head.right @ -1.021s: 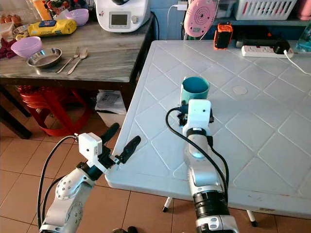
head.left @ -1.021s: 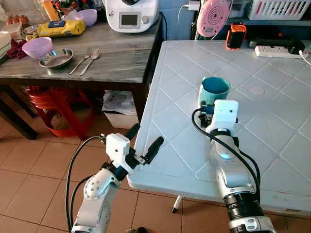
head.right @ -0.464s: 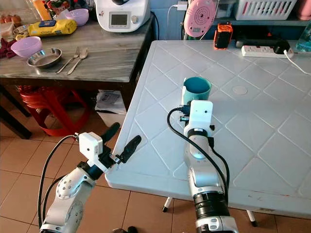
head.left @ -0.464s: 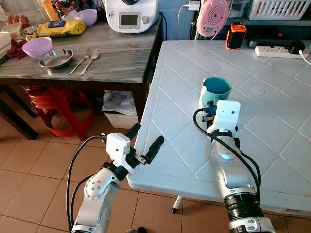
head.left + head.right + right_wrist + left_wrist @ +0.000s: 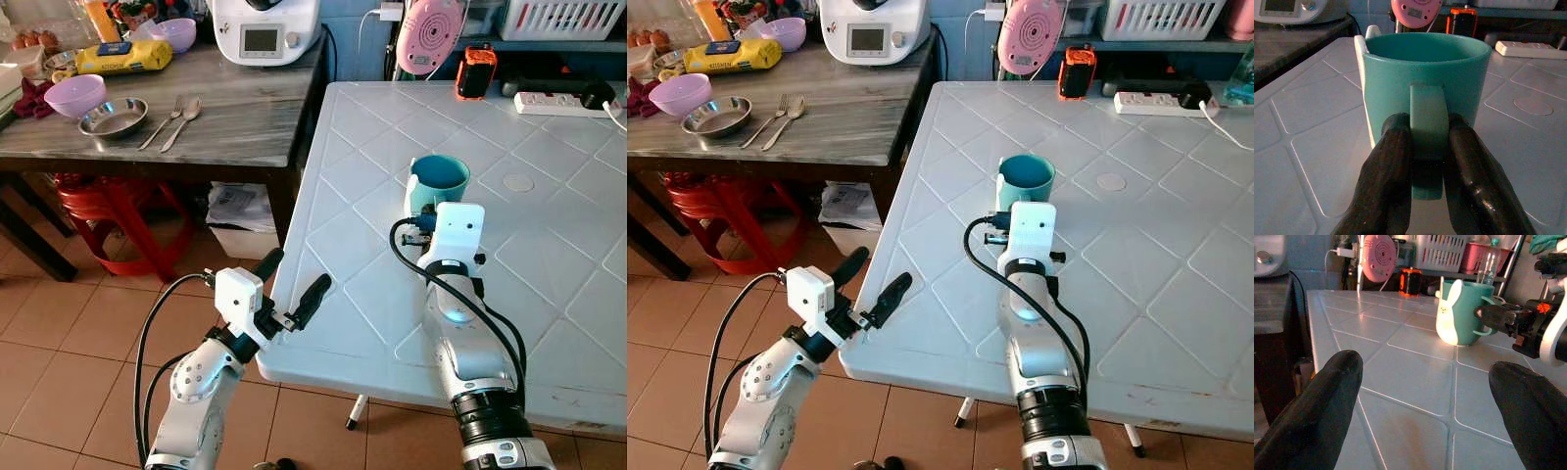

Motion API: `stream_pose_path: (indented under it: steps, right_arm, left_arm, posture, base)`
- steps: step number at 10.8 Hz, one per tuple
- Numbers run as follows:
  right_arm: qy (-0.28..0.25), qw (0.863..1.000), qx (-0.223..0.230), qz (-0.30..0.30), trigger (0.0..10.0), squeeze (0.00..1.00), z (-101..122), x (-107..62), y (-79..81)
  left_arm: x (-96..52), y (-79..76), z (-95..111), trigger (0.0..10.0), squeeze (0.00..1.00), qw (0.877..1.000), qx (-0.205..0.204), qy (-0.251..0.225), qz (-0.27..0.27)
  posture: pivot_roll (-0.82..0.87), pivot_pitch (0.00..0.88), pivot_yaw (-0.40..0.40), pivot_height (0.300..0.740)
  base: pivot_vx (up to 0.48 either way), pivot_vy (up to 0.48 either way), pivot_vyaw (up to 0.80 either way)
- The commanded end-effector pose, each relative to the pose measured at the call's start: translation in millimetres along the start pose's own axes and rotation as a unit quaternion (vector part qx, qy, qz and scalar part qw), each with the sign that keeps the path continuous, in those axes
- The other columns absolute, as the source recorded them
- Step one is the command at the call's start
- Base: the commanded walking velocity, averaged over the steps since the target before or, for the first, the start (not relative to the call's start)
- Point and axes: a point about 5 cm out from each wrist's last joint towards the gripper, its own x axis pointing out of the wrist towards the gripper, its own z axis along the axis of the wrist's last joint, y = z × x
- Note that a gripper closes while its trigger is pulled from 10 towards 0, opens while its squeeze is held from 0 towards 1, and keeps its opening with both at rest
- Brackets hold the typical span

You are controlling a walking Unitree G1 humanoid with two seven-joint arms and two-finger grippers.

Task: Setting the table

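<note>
A teal mug (image 5: 438, 183) with a white rabbit shape on its side (image 5: 1450, 313) stands upright on the white table (image 5: 549, 245). My right gripper (image 5: 1426, 142) is shut on the mug's handle (image 5: 1426, 125), one black finger (image 5: 1388, 161) on each side of it. The right arm (image 5: 456, 323) reaches over the table from its near edge. My left gripper (image 5: 294, 284) is open and holds nothing, level with the table's near left corner; its fingertips (image 5: 1337, 382) frame the tabletop and the mug.
A dark wooden side table (image 5: 235, 108) at left carries a fork and spoon (image 5: 176, 119), a steel dish (image 5: 114, 117), purple bowls (image 5: 76, 94) and a white appliance (image 5: 265, 29). A power strip (image 5: 563, 101), an orange device (image 5: 476, 70) and a pink fan (image 5: 428, 34) line the white table's far edge.
The right gripper and the mug have shifted slightly to the right on the table. The left arm has not moved.
</note>
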Motion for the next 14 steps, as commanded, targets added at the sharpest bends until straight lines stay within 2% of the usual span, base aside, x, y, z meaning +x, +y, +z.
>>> stream_pose_path:
  steps: [1, 3, 5, 7, 8, 9, 11, 14]
  right_arm:
    - [-0.018, 1.000, 0.005, 0.007, 0.0, 0.00, 9, 1.1, 3.5]
    - [-0.018, 1.000, 0.005, 0.010, 0.0, 0.00, 8, 1.1, 3.3]
    - [-0.034, 0.999, 0.004, 0.016, 0.0, 0.00, 14, 1.2, 2.1]
    - [-0.034, 0.999, 0.004, 0.016, 0.0, 0.00, 14, 1.2, 2.1]
    - [-0.071, 0.997, -0.016, 0.024, 10.0, 0.00, 23, -9.6, -9.1]
    - [-0.067, 0.997, -0.023, 0.021, 10.0, 0.00, 16, -21.5, -21.3]
    - [-0.052, 0.998, -0.026, 0.011, 10.0, 0.00, 9, -31.0, -32.9]
    - [-0.061, 0.998, -0.026, 0.009, 10.0, 0.00, 15, -35.6, -37.5]
  left_arm:
    - [0.3, 1.5, 2, 10.0, 0.00, 1.000, 0.006, -0.001, 0.000]
    - [0.7, 1.8, 1, 10.0, 0.00, 1.000, 0.007, -0.001, -0.002]
    - [0.2, 8.2, -1, 10.0, 0.00, 0.999, 0.023, 0.009, 0.032]
    - [0.2, 8.2, -1, 10.0, 0.00, 0.999, 0.023, 0.009, 0.032]
    - [1.2, 25.3, -4, 10.0, 0.00, 0.992, 0.048, 0.030, 0.117]
    - [1.3, 31.7, -7, 10.0, 0.00, 0.987, 0.036, 0.045, 0.147]
    - [4.3, 34.4, -7, 10.0, 0.00, 0.985, 0.041, 0.047, 0.160]
    - [8.6, 37.9, -5, 10.0, 0.00, 0.983, 0.041, 0.043, 0.175]
  posture:
    - [-0.13, 0.116, 0.089, 0.740]
    - [-0.13, 0.111, 0.086, 0.740]
    - [-0.13, 0.111, 0.086, 0.740]
    - [-0.13, 0.111, 0.086, 0.740]
    - [-0.14, 0.116, 0.074, 0.740]
    - [-0.14, 0.116, 0.074, 0.740]
    - [-0.15, 0.114, 0.080, 0.740]
    - [-0.16, 0.115, 0.083, 0.740]
  base:
    - [0.000, 0.000, 0.00]
    - [0.000, 0.000, 0.00]
    - [0.000, 0.000, 0.00]
    - [0.000, 0.000, 0.00]
    - [0.000, 0.000, 0.00]
    - [0.000, 0.000, 0.00]
    - [0.000, 0.000, 0.00]
    - [0.000, 0.000, 0.00]
